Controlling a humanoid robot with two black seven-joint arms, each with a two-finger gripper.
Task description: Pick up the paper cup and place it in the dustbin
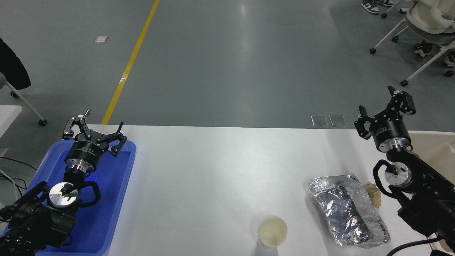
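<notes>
The paper cup [272, 232] stands upright near the table's front edge, right of centre, its pale yellowish inside showing. The beige dustbin [435, 149] shows only as a rim and wall at the far right edge, behind my right arm. My right gripper [383, 108] is open and empty, raised over the table's far right edge, well away from the cup. My left gripper [95, 128] is open and empty, parked over the blue tray at the lower left.
A wrinkly silver foil packet [350, 209] lies right of the cup, with a small tan paper wad [373, 193] at its right side. A shallow blue tray [106, 199] lies at the left. Wheeled chairs stand on the floor at the upper right.
</notes>
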